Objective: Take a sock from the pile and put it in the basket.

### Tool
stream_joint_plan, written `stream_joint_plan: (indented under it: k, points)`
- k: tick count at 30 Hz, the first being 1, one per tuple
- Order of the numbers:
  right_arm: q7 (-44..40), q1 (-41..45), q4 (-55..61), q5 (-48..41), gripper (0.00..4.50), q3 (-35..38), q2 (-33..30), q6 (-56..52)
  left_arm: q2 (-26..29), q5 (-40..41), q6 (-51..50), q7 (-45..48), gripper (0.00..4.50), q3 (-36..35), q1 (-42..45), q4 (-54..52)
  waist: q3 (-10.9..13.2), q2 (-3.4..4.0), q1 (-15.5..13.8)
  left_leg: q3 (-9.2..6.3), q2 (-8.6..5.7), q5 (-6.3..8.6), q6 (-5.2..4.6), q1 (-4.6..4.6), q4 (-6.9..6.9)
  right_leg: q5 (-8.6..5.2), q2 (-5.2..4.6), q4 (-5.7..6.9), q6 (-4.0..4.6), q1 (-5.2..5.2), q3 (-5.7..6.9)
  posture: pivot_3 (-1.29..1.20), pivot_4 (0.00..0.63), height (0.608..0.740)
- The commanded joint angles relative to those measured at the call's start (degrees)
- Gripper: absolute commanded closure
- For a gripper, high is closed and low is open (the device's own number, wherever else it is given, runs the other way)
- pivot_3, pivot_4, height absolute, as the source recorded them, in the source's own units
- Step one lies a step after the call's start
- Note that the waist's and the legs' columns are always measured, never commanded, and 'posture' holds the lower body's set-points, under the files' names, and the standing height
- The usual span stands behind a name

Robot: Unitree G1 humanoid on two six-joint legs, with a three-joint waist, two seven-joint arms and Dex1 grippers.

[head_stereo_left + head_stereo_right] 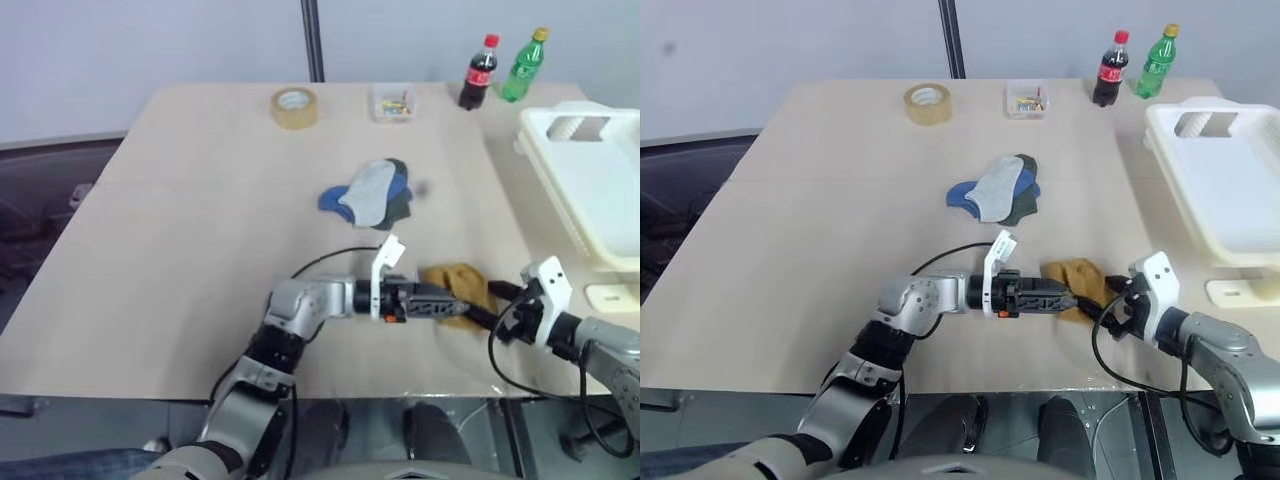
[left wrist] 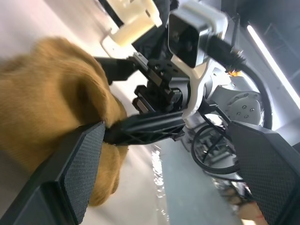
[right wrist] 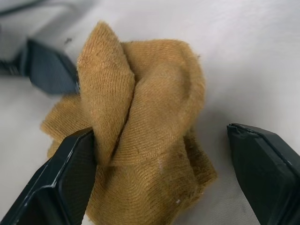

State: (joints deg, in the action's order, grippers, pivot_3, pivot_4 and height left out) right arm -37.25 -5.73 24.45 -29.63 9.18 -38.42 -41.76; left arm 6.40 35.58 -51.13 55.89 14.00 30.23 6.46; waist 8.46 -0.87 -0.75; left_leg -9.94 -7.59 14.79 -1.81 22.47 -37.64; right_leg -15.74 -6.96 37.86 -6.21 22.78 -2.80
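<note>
A mustard-yellow sock (image 1: 458, 291) is lying crumpled on the table (image 1: 180, 250) in the lower right of the left eye view, apart from the pile (image 1: 372, 194), which is sitting near the middle of the frame with its blue, light grey and dark green socks overlapping.

The left gripper (image 1: 448, 303) is reaching in level from the left, its fingers standing wide apart at the sock; in the left wrist view one finger (image 2: 77, 164) is lying against the bunched cloth while the other (image 2: 265, 164) is standing clear of it. The right gripper (image 1: 488, 300) is coming at the sock from the right, also spread wide. In the right wrist view one finger (image 3: 70, 178) is touching the folded sock and the other (image 3: 269, 171) is standing off to its side, so the sock is sitting between the fingers without being clamped. Neither gripper is gripping anything.

The basket (image 1: 590, 180) is sitting at the right edge of the frame, white; no sock is showing in the visible part of its inside. At the far edge of the table, a small clear box (image 1: 392, 103) is holding coloured bits, with a roll of tape (image 1: 294, 107) to its left and a cola bottle (image 1: 479, 72) and a green bottle (image 1: 524, 66) to its right.
</note>
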Motion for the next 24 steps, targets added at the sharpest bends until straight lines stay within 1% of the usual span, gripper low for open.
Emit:
stream_joint_plan:
  k: [1, 2, 3, 4, 5, 6, 7, 8, 10, 11, 12, 19, 22, 24]
  points:
    - [-1.45, -1.5, -0.36, 1.67, 0.6, -3.75, -1.02, -0.09, 3.07, -5.16, 7.99, 0.57, 0.0, 2.82, -1.27, -6.31, -0.01, 0.0, 0.04, 0.01, 0.0, 0.0, 0.0, -0.02, 0.0, 0.0, 0.0, 0.0, 0.0, -0.01, -0.01, 0.0, 0.15, 0.74]
    - [-1.71, -1.55, -0.53, 1.87, 0.7, -4.29, -1.06, 0.18, 3.92, -6.78, 9.97, -0.23, 0.0, 2.92, -1.37, -6.91, -0.02, 0.0, -0.02, 0.01, 0.01, 0.0, 0.0, -0.03, 0.0, 0.0, 0.01, 0.0, 0.0, -0.02, -0.01, 0.0, 0.15, 0.74]
    - [-1.9, -1.52, -0.67, 1.9, 1.0, -4.68, -1.06, 0.4, 4.51, -7.43, 10.86, -0.88, 0.0, 2.57, -1.39, -7.46, -0.03, -0.02, -0.04, 0.01, 0.01, 0.0, 0.0, -0.04, 0.0, 0.0, 0.01, 0.0, 0.0, -0.04, 0.0, 0.0, 0.15, 0.74]
    - [-2.21, -1.35, -0.76, 1.72, 1.57, -5.1, -1.08, 0.3, 5.37, -8.4, 12.53, -0.97, 0.0, 2.53, -1.52, -8.21, -0.03, -0.02, -0.04, 0.0, 0.01, 0.0, 0.0, -0.06, 0.0, 0.0, 0.01, -0.01, 0.0, -0.07, 0.01, 0.0, 0.15, 0.74]
    - [-2.5, -1.15, -0.85, 1.73, 1.99, -5.51, -1.19, 0.29, 6.25, -9.61, 14.28, -0.95, 0.0, 2.87, -1.71, -8.77, -0.03, -0.02, -0.05, 0.0, 0.01, 0.0, 0.0, -0.06, 0.0, 0.0, 0.01, -0.01, 0.0, -0.07, 0.01, 0.0, 0.15, 0.74]
    - [-2.77, -0.94, -0.99, 1.96, 2.54, -5.93, -1.35, 0.42, 7.17, -10.92, 15.7, -0.91, 0.0, 3.52, -1.9, -9.12, -0.04, -0.03, -0.03, 0.0, 0.01, 0.0, 0.0, -0.06, 0.0, 0.0, 0.0, -0.01, 0.0, -0.08, 0.01, 0.0, 0.15, 0.74]
    - [-2.95, -0.41, -1.66, 2.34, 2.9, -6.38, -1.35, 0.67, 8.24, -12.1, 17.25, -0.71, 0.0, 4.15, -2.6, -10.05, -0.05, -0.03, -0.03, 0.0, 0.01, 0.0, 0.0, -0.08, 0.0, 0.0, 0.0, -0.02, 0.0, -0.1, 0.01, 0.0, 0.15, 0.74]
    - [-3.0, 0.03, -2.22, 2.65, 3.46, -6.69, -1.3, 0.88, 8.84, -12.41, 17.79, -0.58, 0.0, 4.32, -3.26, -10.89, -0.05, -0.03, -0.02, 0.0, 0.01, 0.0, 0.0, -0.1, 0.0, 0.0, 0.01, -0.02, 0.0, -0.12, 0.01, 0.0, 0.15, 0.74]
    - [-3.13, 0.75, -3.13, 2.96, 4.0, -7.03, -1.21, 1.2, 9.75, -12.74, 18.62, -0.24, 0.0, 4.56, -4.37, -12.13, -0.06, -0.05, 0.1, 0.01, 0.02, 0.01, -0.01, -0.11, 0.0, 0.0, 0.01, -0.02, 0.0, -0.14, 0.0, 0.0, 0.15, 0.74]
    - [-3.22, 0.96, -3.39, 2.99, 4.4, -7.12, -1.19, 1.32, 10.04, -12.91, 19.05, -0.18, 0.0, 4.71, -4.74, -12.44, -0.06, -0.06, 0.06, 0.02, 0.02, 0.01, -0.01, -0.16, 0.0, 0.0, 0.01, -0.02, 0.0, -0.16, -0.02, 0.0, 0.15, 0.74]
    - [-3.35, 1.15, -3.61, 3.08, 4.46, -7.19, -1.17, 1.42, 10.2, -13.0, 19.5, -0.2, 0.0, 4.76, -5.1, -12.73, -0.06, -0.07, 0.03, 0.01, 0.02, 0.01, -0.01, -0.22, 0.0, 0.0, 0.02, -0.01, 0.0, -0.21, 0.0, 0.0, 0.15, 0.74]
    - [-4.43, 2.01, -3.21, 2.69, 4.46, -7.49, -1.75, 1.34, 9.93, -14.0, 23.74, -1.5, 0.0, 3.84, -6.02, -13.83, -0.06, -0.07, 0.09, 0.03, 0.07, 0.03, -0.05, -0.52, 0.06, 0.0, 0.06, -0.02, 0.0, -0.44, -0.02, 0.0, 0.15, 0.74]
    - [-5.23, 2.84, -1.46, 0.24, 4.46, -5.48, -2.43, 0.03, 9.76, -14.02, 24.97, -1.76, 0.0, 3.33, -5.58, -13.78, -0.06, -0.08, 0.08, 0.03, 0.07, 0.03, -0.03, -0.51, 0.07, 0.0, 0.06, -0.02, 0.0, -0.44, -0.02, 0.0, 0.15, 0.74]
    - [-5.43, 4.23, -0.68, -1.19, 4.46, -3.2, -3.42, -1.05, 8.58, -14.01, 27.34, -3.22, 0.0, 1.64, -4.78, -12.92, -0.03, -0.09, 0.0, 0.03, 0.07, 0.02, -0.03, -0.49, 0.07, 0.0, 0.06, -0.02, 0.0, -0.44, -0.02, 0.0, 0.15, 0.74]
